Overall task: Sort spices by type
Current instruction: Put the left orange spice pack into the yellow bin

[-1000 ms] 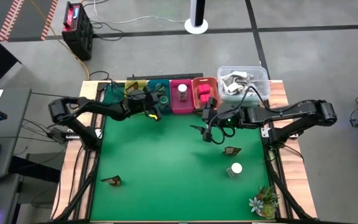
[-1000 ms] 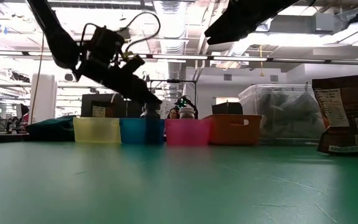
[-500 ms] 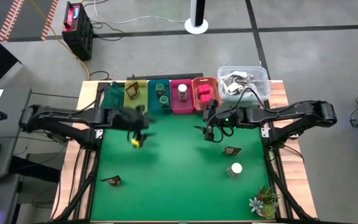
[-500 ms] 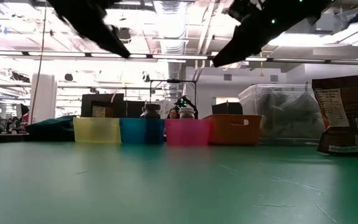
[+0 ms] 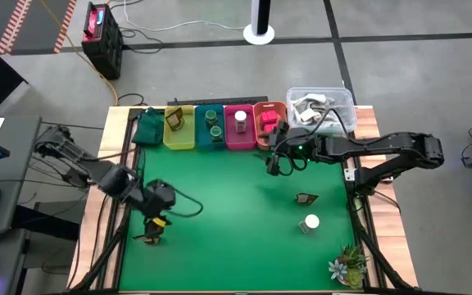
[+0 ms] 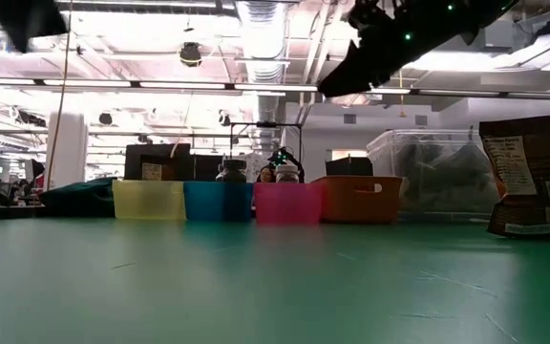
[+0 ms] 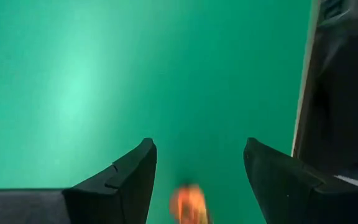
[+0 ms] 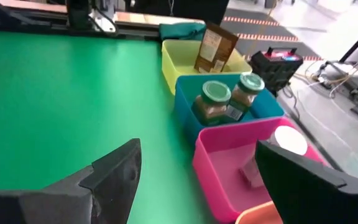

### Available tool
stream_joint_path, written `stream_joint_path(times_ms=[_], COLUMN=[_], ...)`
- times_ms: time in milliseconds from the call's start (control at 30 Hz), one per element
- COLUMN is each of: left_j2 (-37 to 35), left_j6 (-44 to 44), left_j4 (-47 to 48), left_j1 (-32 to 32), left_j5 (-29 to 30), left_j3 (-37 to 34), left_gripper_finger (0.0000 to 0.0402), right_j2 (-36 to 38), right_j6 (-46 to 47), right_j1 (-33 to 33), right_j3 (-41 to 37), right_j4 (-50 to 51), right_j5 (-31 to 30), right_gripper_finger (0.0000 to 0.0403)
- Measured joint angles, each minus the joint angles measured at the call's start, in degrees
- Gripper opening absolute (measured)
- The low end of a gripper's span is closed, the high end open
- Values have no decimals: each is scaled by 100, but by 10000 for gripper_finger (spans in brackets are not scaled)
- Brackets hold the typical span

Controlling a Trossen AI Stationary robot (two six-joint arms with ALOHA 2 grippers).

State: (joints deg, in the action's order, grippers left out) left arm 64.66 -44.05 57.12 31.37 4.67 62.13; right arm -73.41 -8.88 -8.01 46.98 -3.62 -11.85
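Observation:
My left gripper (image 5: 154, 228) (image 7: 197, 158) hangs open over the table's near left area, well above a brown flat packet (image 5: 147, 238) lying on the mat. My right gripper (image 5: 280, 161) (image 8: 197, 149) is open and empty in front of the row of bins. The yellow bin (image 5: 179, 129) holds a brown packet (image 8: 211, 48). Two dark green jars (image 8: 215, 99) stand in the blue bin (image 5: 211, 127), a white-capped jar (image 5: 240, 120) in the pink bin (image 8: 229, 168), and red blocks (image 5: 268, 123) in the orange bin. Another brown packet (image 5: 305, 198) (image 6: 526, 176) and a white-capped jar (image 5: 310, 222) stand on the right.
A clear plastic tub (image 5: 320, 108) of grey-white pieces sits at the far right corner, and a dark green cloth (image 5: 147, 125) lies left of the yellow bin. A spiky green plant (image 5: 347, 265) stands at the near right corner. The mat's middle (image 5: 228, 205) is bare.
My left arm has drawn back from the blue bin and swung toward the table's near left corner, ending over the brown packet there. My right gripper has moved a little toward the far edge and the bins.

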Motion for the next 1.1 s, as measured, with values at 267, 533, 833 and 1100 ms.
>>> stream_joint_path(times_ms=[267,533,833,1100], left_j2=[428,797,1445,1783], left_j6=[-1512,-2034,-1640,-847], left_j4=[818,863,1113,1217], left_j1=[839,1183,1336,1139], left_j5=[-180,-826,-1051,-1162], left_j3=[-4,-44,-226,-227], left_gripper_finger=[232,232,216,48], right_j2=[0,0,2,2], right_j6=[-358,-468,-536,-508], right_j1=[4,-76,-76,-76], right_j3=[-2,150,210,212], right_j4=[-302,-307,-397,-442], right_j5=[13,10,10,10], right_gripper_finger=[340,340,340,340])
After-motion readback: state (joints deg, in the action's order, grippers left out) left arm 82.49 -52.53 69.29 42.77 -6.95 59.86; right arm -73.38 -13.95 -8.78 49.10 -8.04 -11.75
